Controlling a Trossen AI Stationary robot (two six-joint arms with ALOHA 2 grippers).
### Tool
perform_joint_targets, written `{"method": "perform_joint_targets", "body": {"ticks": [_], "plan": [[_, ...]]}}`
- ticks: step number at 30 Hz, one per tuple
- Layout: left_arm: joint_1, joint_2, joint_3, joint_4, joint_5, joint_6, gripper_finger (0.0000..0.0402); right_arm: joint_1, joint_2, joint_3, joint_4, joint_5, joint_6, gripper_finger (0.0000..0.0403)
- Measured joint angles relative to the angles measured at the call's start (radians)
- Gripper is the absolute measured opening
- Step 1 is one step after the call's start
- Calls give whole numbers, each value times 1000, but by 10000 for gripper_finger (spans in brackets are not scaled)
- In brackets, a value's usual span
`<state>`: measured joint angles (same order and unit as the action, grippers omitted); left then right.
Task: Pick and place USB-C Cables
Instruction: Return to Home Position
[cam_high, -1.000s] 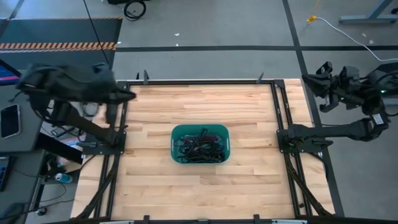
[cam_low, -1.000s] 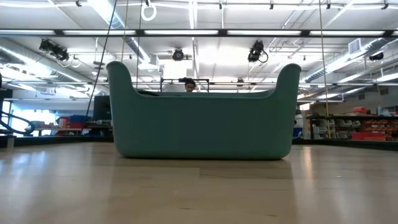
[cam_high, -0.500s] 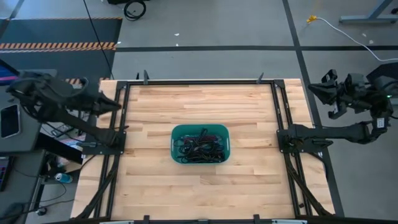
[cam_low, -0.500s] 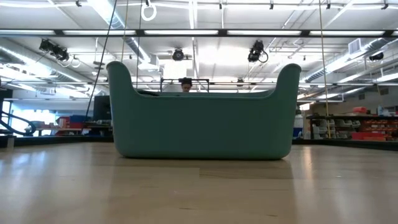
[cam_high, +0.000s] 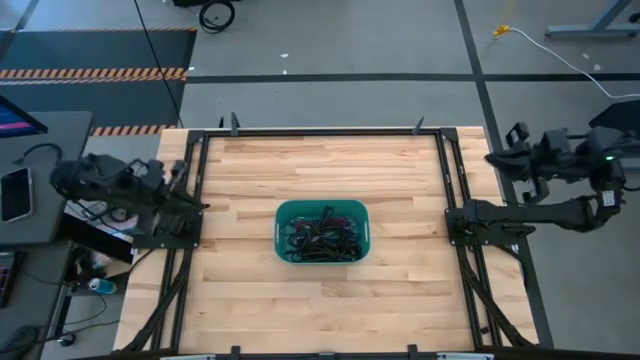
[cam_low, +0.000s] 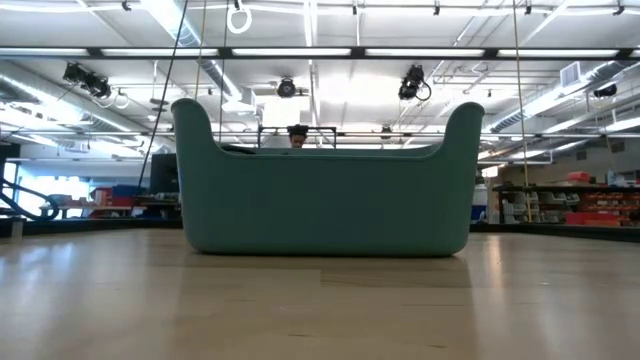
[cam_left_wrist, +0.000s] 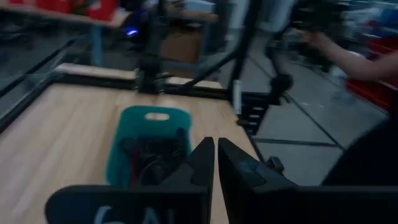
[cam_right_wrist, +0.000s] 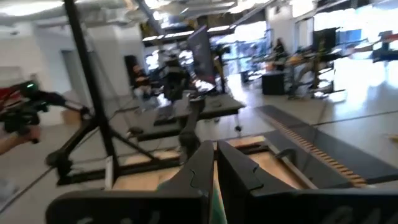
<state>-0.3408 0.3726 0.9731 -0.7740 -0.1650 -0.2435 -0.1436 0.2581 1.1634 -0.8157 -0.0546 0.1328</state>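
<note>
Grey concrete floor (cam_high: 330, 100), orange-black hazard stripe (cam_high: 95, 73), wooden table (cam_high: 320, 170), ceiling strip lights (cam_low: 300, 52), shelving (cam_low: 575, 205)

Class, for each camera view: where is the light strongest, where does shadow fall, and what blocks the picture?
High view: even light on the table, hardly any shadow round the teal bin. Low view: ceiling lights glare; the bin hides the room's middle, with shadow under it. Left wrist view: the shut left gripper covers the bottom. Right wrist view: bright windows behind the dark right gripper.
</note>
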Motion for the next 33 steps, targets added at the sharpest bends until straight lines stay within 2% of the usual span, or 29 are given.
{"method": "perform_joint_targets", "body": {"ticks": [3,7,10,14,19,20,24,30,33], "plan": [[0,-61,-124,121,59,60,28,0,0,-57,21,-40,-3,27],[0,-122,-250,232,65,56,31,0,-3,-157,76,-57,3,27],[0,-154,-343,326,66,39,31,0,-29,-263,189,-83,2,27],[0,-180,-462,440,75,-10,32,0,-106,-432,319,-104,15,27],[-1,-185,-613,674,186,-42,32,0,-257,-613,404,-128,95,27],[-1,-185,-640,715,189,-48,32,0,-252,-632,438,-134,100,27],[-1,-187,-754,858,188,-64,32,3,-224,-640,457,-151,95,27],[-4,-197,-925,1113,185,-86,32,3,-254,-640,457,-147,100,27],[-4,-196,-964,1155,181,-97,32,3,-251,-640,457,-152,95,27]]}}
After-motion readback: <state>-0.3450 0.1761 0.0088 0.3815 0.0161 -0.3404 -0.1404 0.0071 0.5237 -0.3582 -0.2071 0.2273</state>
